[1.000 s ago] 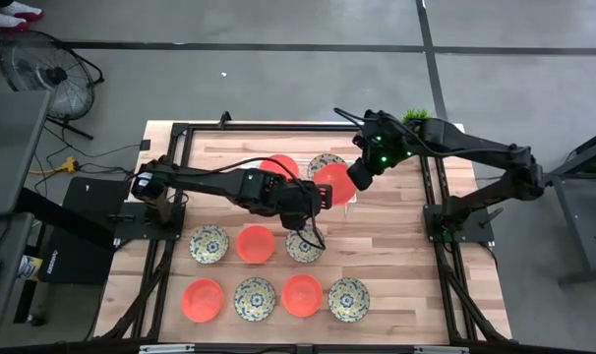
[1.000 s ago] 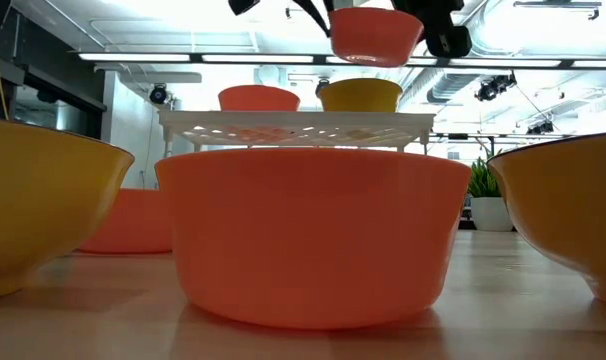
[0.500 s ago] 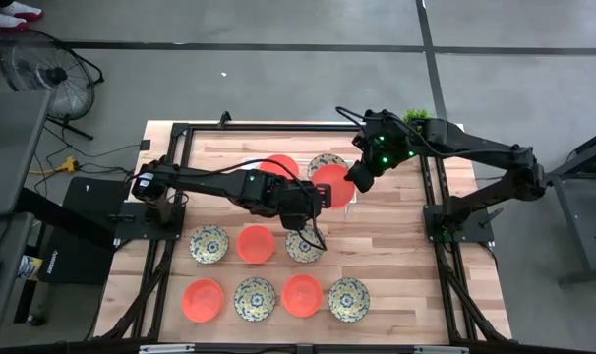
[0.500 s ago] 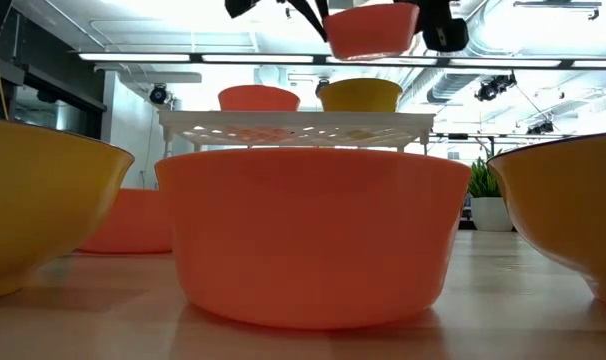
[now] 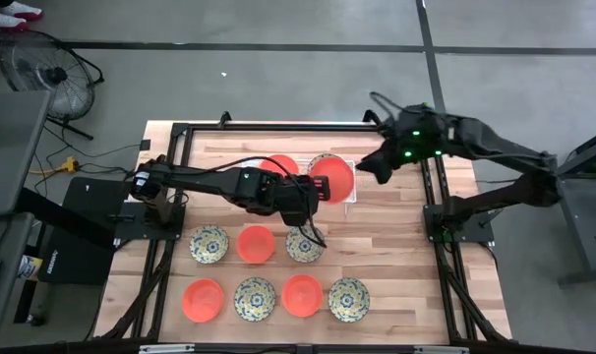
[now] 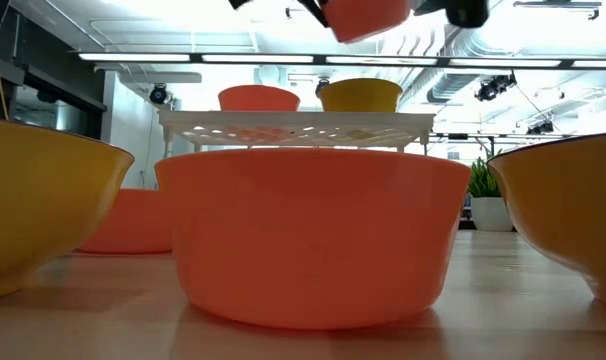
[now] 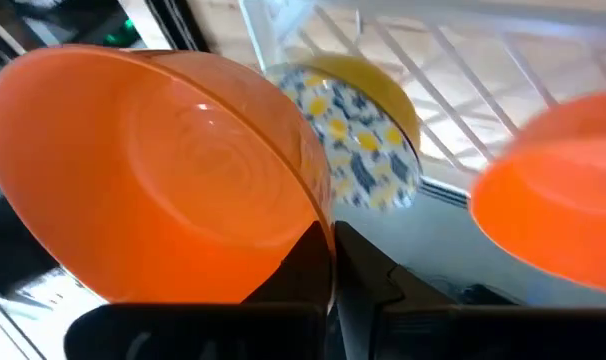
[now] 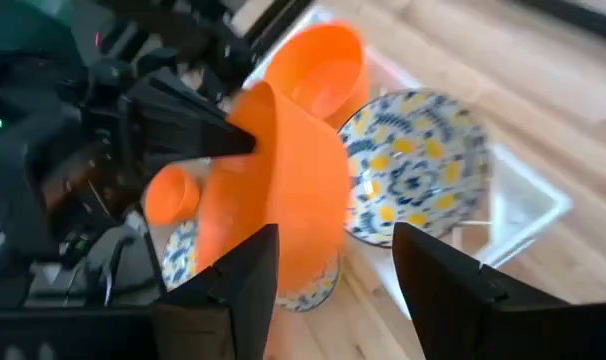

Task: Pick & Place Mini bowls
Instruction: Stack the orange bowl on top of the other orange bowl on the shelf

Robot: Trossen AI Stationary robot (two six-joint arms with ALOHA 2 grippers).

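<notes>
An orange bowl (image 5: 333, 183) is pinched by its rim in the closed left gripper (image 7: 328, 262), tilted above the tray (image 5: 354, 197); the right gripper (image 5: 373, 165) is spread open, empty

Over the white tray (image 5: 353, 193), my left gripper (image 5: 316, 192) and its orange bowl (image 5: 332, 183) blocked the near end; another orange bowl (image 5: 278, 167) and a patterned bowl (image 5: 323, 163) filled the rest. Seven bowls crowded the front rows (image 5: 275, 273). Bare wood (image 5: 396, 226) lay open beside my right gripper (image 5: 370, 167).

My left gripper (image 5: 318, 193) is clamped shut, arm stretched across mid-table; my right gripper (image 5: 369, 168) hangs spread wide, just beside it.
</notes>
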